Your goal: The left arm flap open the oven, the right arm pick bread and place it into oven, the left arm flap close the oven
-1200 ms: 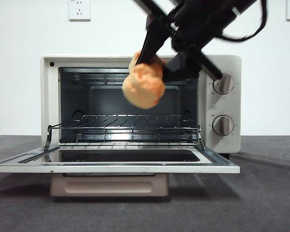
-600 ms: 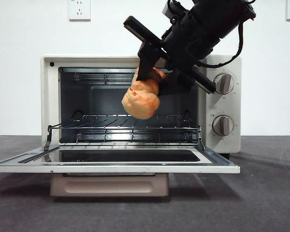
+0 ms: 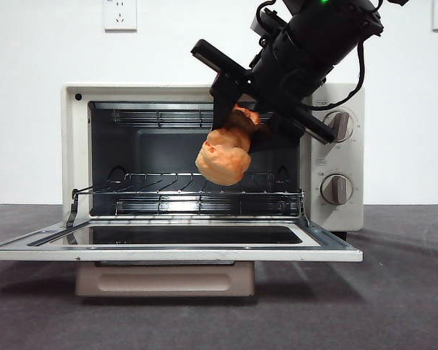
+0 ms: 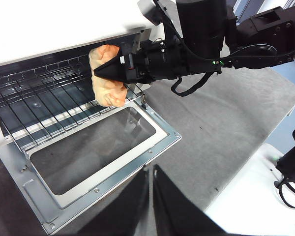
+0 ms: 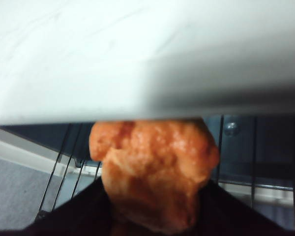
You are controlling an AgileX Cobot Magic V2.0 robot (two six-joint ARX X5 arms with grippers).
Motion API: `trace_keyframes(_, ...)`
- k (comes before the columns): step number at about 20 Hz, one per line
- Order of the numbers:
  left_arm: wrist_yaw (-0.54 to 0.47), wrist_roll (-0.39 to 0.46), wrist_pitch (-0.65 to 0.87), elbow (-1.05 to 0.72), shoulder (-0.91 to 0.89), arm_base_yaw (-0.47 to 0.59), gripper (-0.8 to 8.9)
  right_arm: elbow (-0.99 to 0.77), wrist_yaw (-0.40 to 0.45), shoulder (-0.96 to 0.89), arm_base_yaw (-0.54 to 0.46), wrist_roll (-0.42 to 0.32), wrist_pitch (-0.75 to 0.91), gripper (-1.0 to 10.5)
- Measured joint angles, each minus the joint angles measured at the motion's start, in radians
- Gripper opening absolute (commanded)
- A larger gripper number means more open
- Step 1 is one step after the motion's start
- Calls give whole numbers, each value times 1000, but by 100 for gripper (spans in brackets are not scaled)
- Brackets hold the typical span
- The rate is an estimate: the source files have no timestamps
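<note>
The cream-white oven [image 3: 73,146] stands with its glass door [image 3: 336,251] flapped down flat; the wire rack [image 3: 182,193] inside is bare. My right gripper [image 3: 232,125] comes in from the upper right, opening around the lumpy golden-brown bread [image 3: 223,157]. The bread is in the oven's mouth, above the rack and under the top edge. The left wrist view shows the bread [image 4: 107,76] over the rack's front [image 4: 34,98]. The right wrist view shows the bread [image 5: 152,172] between my right gripper's [image 5: 152,216] jaws. My left gripper [image 4: 151,196] is shut and empty, back above the open door [image 4: 39,206].
Two beige knobs [image 3: 339,125] [image 3: 337,188] sit on the oven's right panel, close to the right arm [image 3: 314,44]. The oven's white top [image 5: 137,59] hangs just over the bread. The grey tabletop [image 3: 394,292] lies around the oven. A wall socket [image 3: 120,13] is behind.
My right gripper has carried the bread lower and slightly right, further into the oven opening. The oven door stays open and the left gripper is not seen to move.
</note>
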Motion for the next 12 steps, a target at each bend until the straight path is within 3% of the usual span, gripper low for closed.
trace_keyframes(3,0,0,0,0,0,0,19,0,2,0,-2,-1,2,288)
trace_keyframes(7,0,0,0,0,0,0,19,0,2,0,-2,-4,3,426)
trace_keyframes(12,0,0,-2,0,0,0,19,0,1,0,-2,-8,3,441)
